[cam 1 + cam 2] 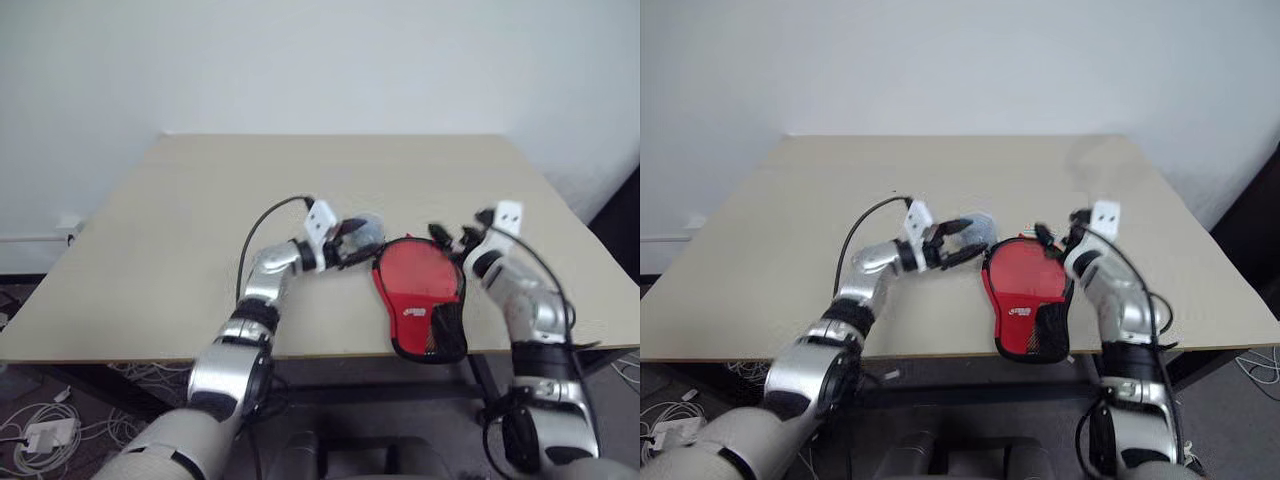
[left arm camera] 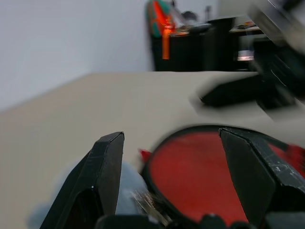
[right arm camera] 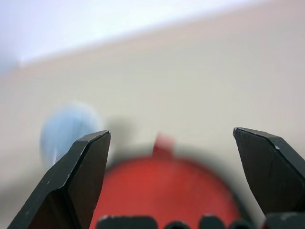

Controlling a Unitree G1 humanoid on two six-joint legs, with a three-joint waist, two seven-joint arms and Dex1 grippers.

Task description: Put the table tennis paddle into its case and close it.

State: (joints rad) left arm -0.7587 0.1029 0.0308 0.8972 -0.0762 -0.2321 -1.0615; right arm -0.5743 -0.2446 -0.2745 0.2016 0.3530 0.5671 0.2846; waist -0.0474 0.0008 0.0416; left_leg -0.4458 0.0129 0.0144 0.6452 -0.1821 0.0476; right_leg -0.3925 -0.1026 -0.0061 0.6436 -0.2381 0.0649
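small white logo on the near part of the red case, too small to read, no other text, label or number legible anywhere

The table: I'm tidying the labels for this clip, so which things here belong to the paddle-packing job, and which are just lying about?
Belongs to the job:
- the case, red, lying flat on the table near the front edge
- left gripper, open, beside it
- right gripper, open, beside it

Just lying about:
- cables on the floor
- dark furniture in the background
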